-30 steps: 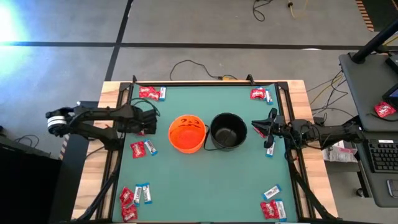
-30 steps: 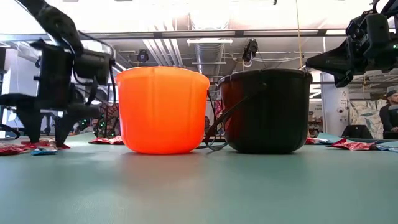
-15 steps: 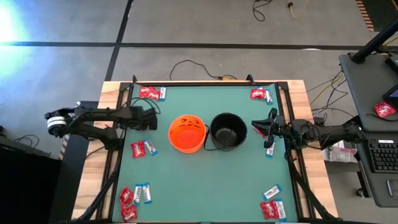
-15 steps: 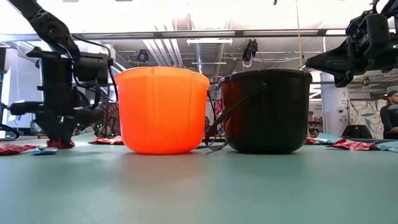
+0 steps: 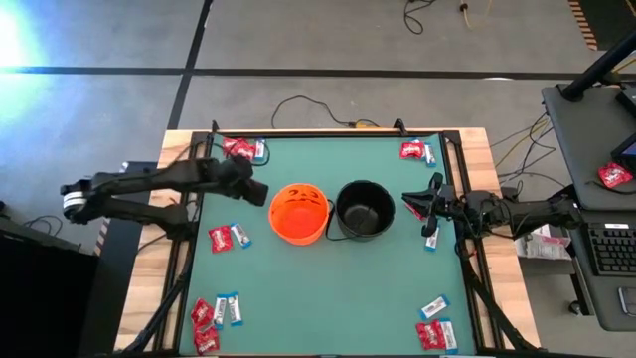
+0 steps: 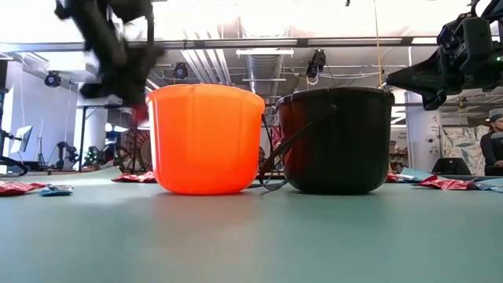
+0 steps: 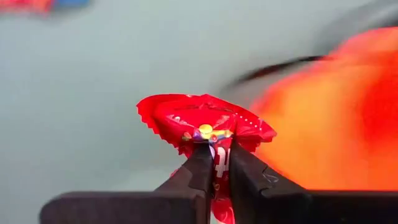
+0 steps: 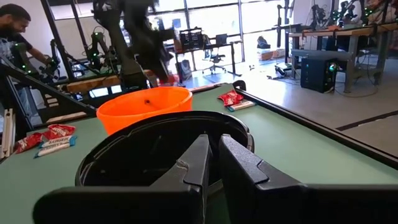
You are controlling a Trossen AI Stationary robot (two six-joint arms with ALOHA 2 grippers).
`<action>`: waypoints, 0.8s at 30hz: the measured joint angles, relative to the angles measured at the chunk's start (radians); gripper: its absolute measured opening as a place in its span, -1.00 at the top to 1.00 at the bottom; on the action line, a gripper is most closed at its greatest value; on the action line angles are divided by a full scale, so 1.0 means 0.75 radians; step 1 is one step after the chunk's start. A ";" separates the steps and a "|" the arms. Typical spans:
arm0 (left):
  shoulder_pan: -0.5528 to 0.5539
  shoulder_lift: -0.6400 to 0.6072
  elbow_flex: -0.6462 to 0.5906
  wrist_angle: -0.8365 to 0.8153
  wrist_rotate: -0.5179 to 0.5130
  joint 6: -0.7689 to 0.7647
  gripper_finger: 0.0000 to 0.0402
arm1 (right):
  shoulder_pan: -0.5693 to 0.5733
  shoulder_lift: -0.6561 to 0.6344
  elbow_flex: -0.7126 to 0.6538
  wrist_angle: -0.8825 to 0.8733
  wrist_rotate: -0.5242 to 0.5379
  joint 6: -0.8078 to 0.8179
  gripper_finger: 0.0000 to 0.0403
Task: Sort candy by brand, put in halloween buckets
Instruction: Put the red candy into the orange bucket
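Note:
A red candy packet [image 7: 199, 117] is off the table, with my left gripper [image 7: 215, 148] shut on it. In the high view this gripper [image 5: 248, 185] hangs just left of the orange bucket [image 5: 300, 213], about level with its rim [image 6: 206, 90]. The black bucket [image 5: 365, 209] stands beside the orange one. My right gripper [image 5: 409, 207] waits shut just right of the black bucket, at rim height [image 6: 397, 79]. More candy [image 5: 230, 237] lies in small heaps on the green mat. My left gripper pinches the crinkled red packet near its middle [image 7: 215, 134] between its two fingertips. The wrapper fans out past the tips, and a strip of it shows between the fingers. The fingers come from above, slanting toward the orange bucket. The packet [image 6: 140, 115] is lifted clear of the table.
Candy heaps lie at the far left [image 5: 241, 149], far right [image 5: 417, 151], near left [image 5: 217, 313] and near right [image 5: 435, 328] corners. A white-and-blue bar [image 5: 431, 239] lies under my right arm. A person [image 8: 15, 22] stands beyond the table.
My left gripper has shut on a red packet lying on the mat. It then rose quickly and swung a little toward the orange bucket, lifting the packet clear. My right arm has kept still.

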 joint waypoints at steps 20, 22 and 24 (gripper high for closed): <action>-0.351 0.895 0.703 -0.145 -0.045 -0.132 0.85 | 0.000 0.000 0.000 0.015 0.001 0.000 0.86; -0.352 0.963 0.714 -0.144 -0.023 -0.161 0.82 | 0.000 -0.003 0.000 0.039 0.001 0.000 0.86; -0.349 1.024 0.723 -0.134 -0.020 -0.185 0.81 | 0.000 -0.004 0.000 0.040 0.001 0.015 0.86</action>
